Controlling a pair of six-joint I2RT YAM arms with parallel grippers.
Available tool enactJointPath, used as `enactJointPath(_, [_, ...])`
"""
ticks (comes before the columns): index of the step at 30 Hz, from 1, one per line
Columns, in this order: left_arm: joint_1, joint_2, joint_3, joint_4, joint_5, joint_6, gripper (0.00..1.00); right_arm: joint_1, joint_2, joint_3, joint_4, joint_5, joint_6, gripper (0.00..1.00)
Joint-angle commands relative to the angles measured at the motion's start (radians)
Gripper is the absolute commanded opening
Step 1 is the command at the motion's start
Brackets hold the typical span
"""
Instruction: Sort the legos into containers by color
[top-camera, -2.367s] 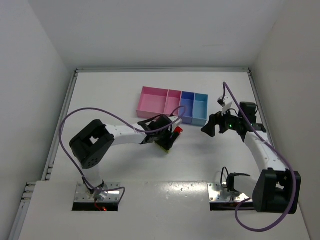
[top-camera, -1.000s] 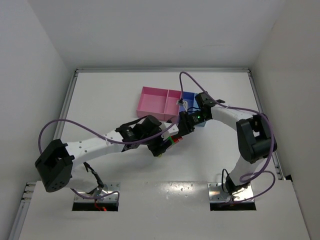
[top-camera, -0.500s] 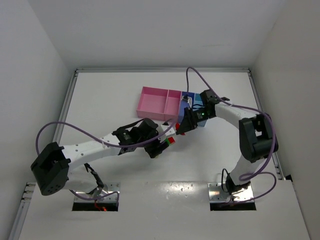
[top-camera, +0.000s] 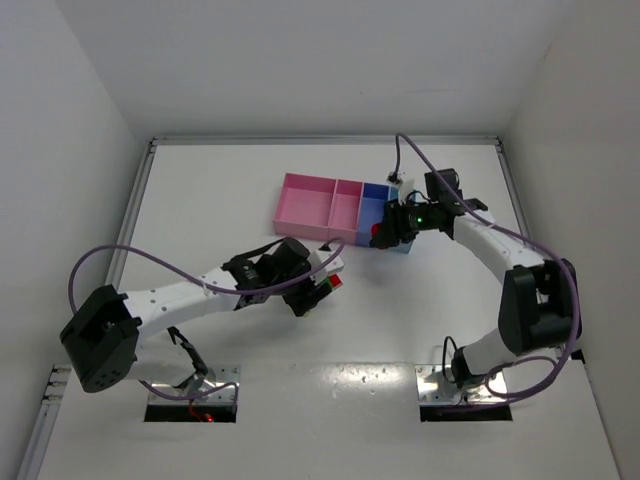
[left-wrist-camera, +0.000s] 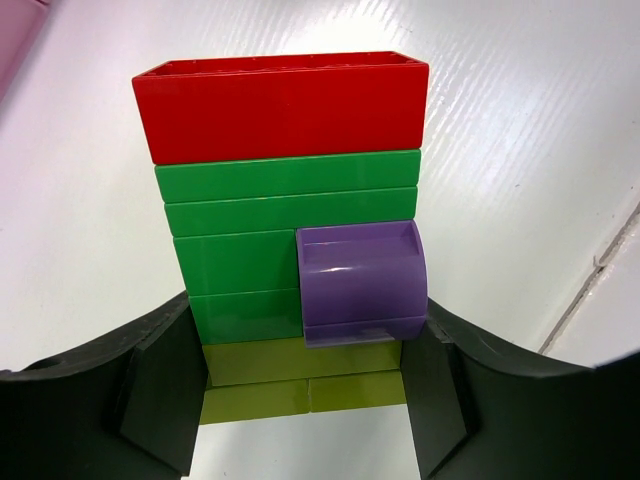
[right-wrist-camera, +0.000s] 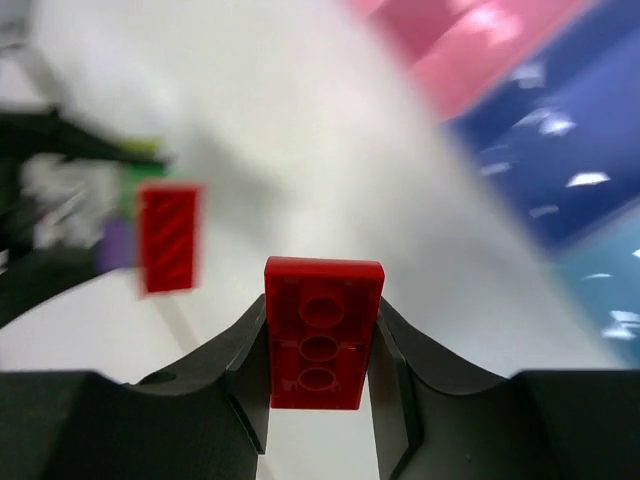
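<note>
My left gripper is shut on a stack of legos, its pads pressing the yellow-green bottom bricks. Above those sit green bricks, a purple piece and a red brick at the far end. My right gripper hovers at the near edge of the containers, over the dark blue bin. It is shut on a small red brick, whose hollow underside faces the camera. In the right wrist view the stack shows blurred at the left.
The four joined bins stand in a row at mid-table: wide pink, narrower pink, dark blue, light blue. Purple cables loop over both arms. The table's raised rim runs along the left side, and walls close in all round.
My right gripper has shut on a red brick at the stack and carried it right and back to the bins. The left gripper with the stack has drawn slightly left and nearer.
</note>
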Motion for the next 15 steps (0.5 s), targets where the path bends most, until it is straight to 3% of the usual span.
enactJointPath(1, [0.016,-0.037,0.000,0.039,0.000,-0.001,0.24,-0.017,-0.059,0.007,0.225,0.383,0.093,0.00])
enactJointPath(6, [0.025,-0.037,0.000,0.039,0.000,-0.001,0.24,-0.030,-0.021,0.107,0.252,0.569,0.130,0.00])
enactJointPath(15, [0.103,-0.055,0.000,0.057,-0.029,-0.033,0.24,0.039,0.087,0.159,0.298,0.428,0.251,0.00])
